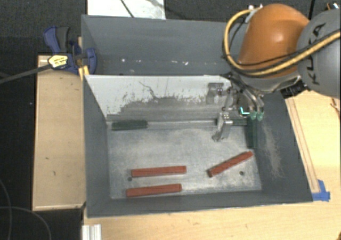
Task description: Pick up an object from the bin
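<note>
My gripper (234,135) hangs at the right side of the bin, near the back wall, open with nothing between its fingers. One fingertip (218,135) is light metal, the other is dark. Just in front of it on the bin floor lies a red-brown stick (230,164), tilted with its right end further back. The gripper stands apart from that stick, above and behind it.
Two more red-brown sticks lie side by side at the front left, one (159,171) behind the other (154,190). A dark green bar (129,125) rests against the back wall at the left. The arm's orange cover and cables loom over the back right corner.
</note>
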`<state>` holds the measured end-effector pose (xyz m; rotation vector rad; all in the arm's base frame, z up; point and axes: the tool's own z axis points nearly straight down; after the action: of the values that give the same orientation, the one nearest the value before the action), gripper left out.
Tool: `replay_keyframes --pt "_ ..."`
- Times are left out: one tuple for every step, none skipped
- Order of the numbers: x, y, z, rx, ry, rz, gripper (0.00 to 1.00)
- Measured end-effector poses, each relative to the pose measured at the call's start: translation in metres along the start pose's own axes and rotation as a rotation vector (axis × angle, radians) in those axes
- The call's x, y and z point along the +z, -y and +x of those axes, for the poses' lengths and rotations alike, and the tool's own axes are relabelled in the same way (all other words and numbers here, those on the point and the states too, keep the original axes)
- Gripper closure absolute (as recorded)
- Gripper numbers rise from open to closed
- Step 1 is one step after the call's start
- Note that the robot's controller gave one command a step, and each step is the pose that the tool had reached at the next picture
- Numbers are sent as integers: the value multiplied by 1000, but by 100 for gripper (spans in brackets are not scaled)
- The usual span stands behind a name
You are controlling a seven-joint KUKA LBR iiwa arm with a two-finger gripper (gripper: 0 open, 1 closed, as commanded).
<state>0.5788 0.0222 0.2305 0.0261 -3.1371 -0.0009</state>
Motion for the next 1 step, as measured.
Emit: replay_keyframes --pt "131 19 55 -8 -4 0 0"
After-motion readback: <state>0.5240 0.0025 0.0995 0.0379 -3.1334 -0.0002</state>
